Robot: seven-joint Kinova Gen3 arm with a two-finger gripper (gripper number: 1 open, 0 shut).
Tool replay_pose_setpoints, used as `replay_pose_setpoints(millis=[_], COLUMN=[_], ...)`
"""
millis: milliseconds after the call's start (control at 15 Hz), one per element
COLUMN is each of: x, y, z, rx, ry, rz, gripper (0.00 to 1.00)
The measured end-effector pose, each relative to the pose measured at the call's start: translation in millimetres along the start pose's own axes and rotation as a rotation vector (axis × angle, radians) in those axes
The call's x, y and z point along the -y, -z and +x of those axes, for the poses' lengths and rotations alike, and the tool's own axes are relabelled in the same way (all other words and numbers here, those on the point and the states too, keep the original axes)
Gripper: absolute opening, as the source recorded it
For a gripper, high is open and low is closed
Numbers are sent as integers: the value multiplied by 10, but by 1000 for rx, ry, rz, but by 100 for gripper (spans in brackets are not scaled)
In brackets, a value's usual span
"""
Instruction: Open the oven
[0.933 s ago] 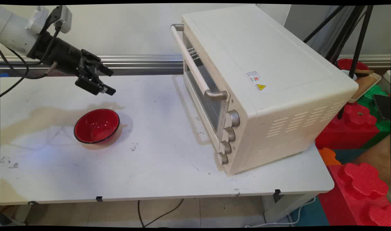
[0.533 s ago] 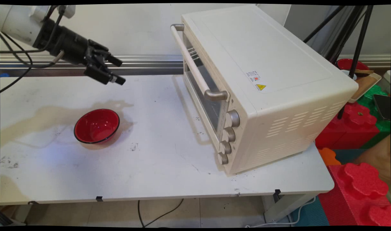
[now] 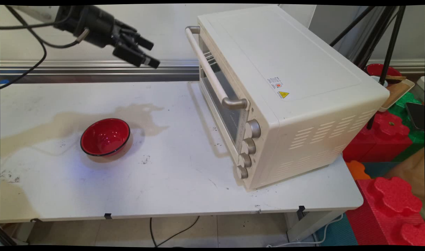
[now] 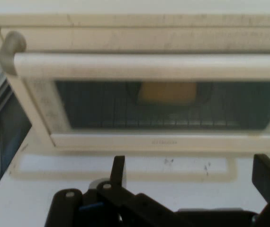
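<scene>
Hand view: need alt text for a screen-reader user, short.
A cream toaster oven fills the frame head-on, door closed, its long bar handle running across above the glass window, through which a yellowish object shows on the rack. The black gripper rises from the bottom edge, fingers apart and empty, over the white table.

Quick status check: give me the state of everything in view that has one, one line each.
tool: open, empty, raised in the air, facing the oven door
oven: upright on the table, door shut
handle: free, nothing touching it
yellowish thing: inside the oven, behind the glass; what it is cannot be told
bowl: upright on the table, empty
table: in the arm's shadow beside the bowl
</scene>
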Motion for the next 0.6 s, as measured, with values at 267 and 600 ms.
replay_pose_setpoints(millis=[267, 600], x=[-70, -161], y=[-123, -295], z=[300, 593], rx=[-30, -41], ry=[14, 29], rz=[-2, -18], gripper=[100, 100])
